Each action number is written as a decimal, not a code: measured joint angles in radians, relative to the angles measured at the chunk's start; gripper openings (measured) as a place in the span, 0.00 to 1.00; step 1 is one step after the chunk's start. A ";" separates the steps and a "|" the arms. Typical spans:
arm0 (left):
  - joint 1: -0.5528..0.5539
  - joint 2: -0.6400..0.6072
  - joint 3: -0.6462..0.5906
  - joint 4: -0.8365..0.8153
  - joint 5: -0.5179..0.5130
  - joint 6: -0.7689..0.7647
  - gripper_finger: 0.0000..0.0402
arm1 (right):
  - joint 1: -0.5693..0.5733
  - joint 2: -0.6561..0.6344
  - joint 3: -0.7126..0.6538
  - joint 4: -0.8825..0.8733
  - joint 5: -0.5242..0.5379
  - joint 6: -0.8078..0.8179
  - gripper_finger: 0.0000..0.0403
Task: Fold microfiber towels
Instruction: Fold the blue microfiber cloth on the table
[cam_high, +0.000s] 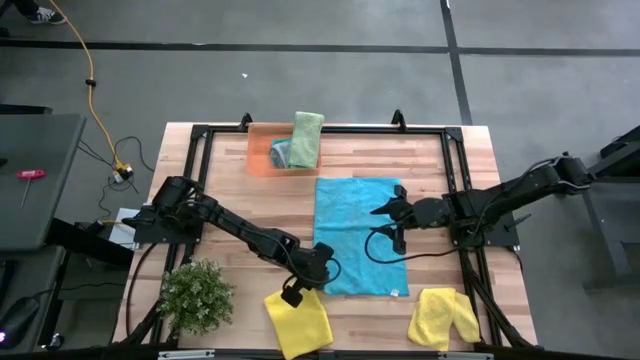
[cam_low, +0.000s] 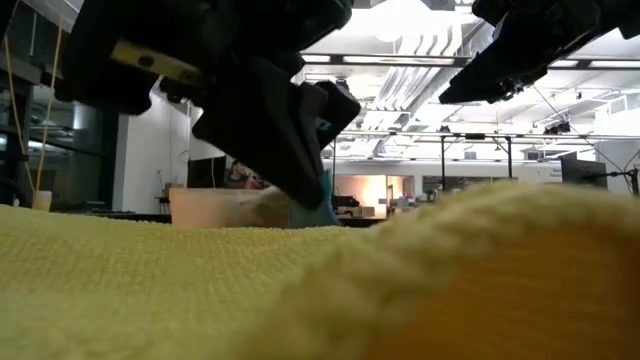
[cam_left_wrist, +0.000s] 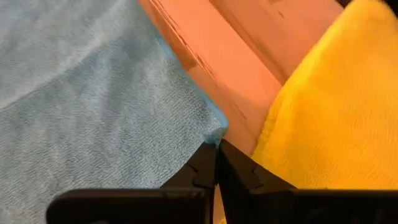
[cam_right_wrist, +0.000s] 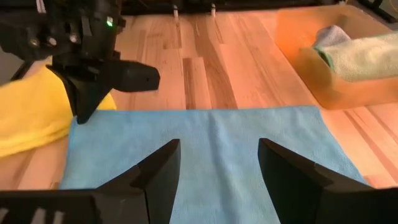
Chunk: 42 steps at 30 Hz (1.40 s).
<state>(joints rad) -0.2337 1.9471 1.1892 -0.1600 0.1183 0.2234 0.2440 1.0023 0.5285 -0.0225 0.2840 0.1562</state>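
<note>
Left claw pinches the blue towel's corner, ready to fold.

The teal-blue towel (cam_high: 360, 235) lies flat mid-surface; the left claw (cam_high: 300, 288), pressed together on its 7 o'clock corner, looks set to lift that corner over. The right claw (cam_high: 392, 226) hovers spread over the 3 o'clock edge, likely to pin it. Yellow towels (cam_high: 298, 320) wait at 6 o'clock; folded ones sit in the orange tray (cam_high: 262, 152) at 12.
</note>
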 joint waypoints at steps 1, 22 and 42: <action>0.000 -0.002 0.000 0.002 -0.002 -0.008 0.00 | 0.000 0.000 0.000 0.010 -0.002 0.000 0.52; 0.025 0.000 0.000 0.075 -0.111 -0.117 0.00 | 0.066 0.000 0.000 0.161 -0.041 -0.031 0.52; 0.024 0.001 0.000 0.066 -0.105 -0.089 0.00 | 0.066 0.000 0.000 0.155 -0.041 -0.086 0.52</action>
<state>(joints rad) -0.2101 1.9480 1.1892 -0.0937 0.0133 0.1342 0.3096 1.0019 0.5285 0.1322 0.2434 0.0702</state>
